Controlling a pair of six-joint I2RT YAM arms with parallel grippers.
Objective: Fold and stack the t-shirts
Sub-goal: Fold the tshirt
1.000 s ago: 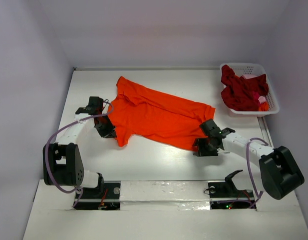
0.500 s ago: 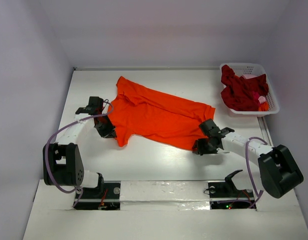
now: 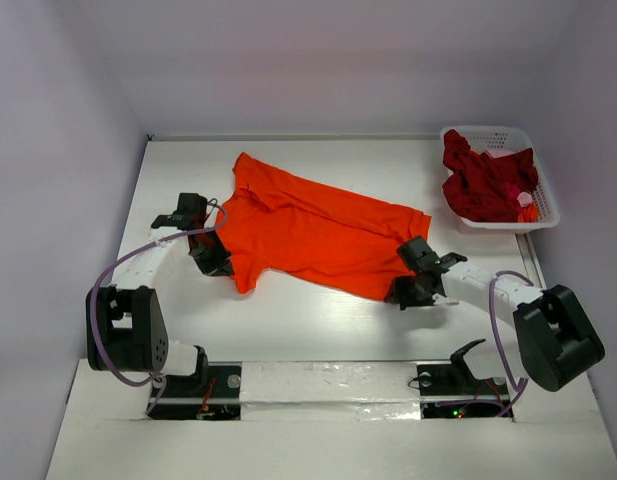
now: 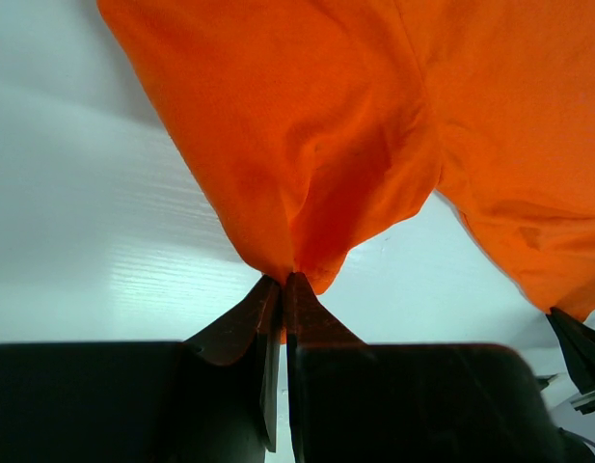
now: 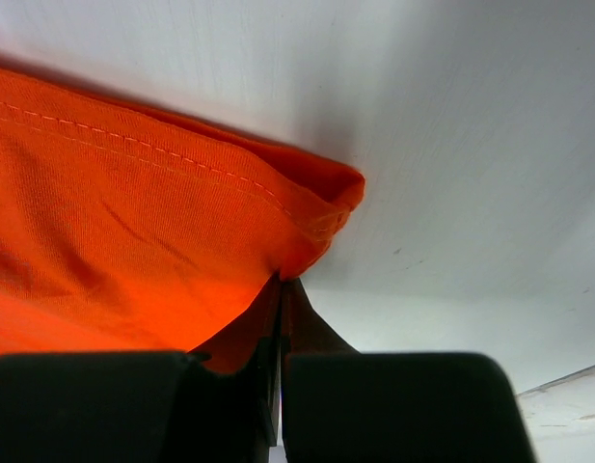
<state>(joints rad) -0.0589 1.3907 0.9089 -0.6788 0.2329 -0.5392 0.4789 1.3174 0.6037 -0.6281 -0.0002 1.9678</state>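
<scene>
The bright orange t-shirt (image 3: 318,228) lies spread across the middle of the white table, running from back left to front right. My left gripper (image 3: 216,262) is shut on its left sleeve; in the left wrist view the cloth (image 4: 307,164) bunches into the closed gripper (image 4: 283,282). My right gripper (image 3: 400,290) is shut on the shirt's hemmed front-right corner, with the stitched hem (image 5: 172,193) folding into the closed gripper (image 5: 281,282). The dark red t-shirt (image 3: 483,185) lies crumpled in the basket at the back right.
A white lattice basket (image 3: 544,222) stands at the back right corner and holds the red shirt plus a small pink and orange item (image 3: 520,198). White walls close the table on the left, back and right. Both arm bases sit at the near edge.
My right gripper has closed on the orange shirt's front-right corner. The left gripper has held its grip without moving.
</scene>
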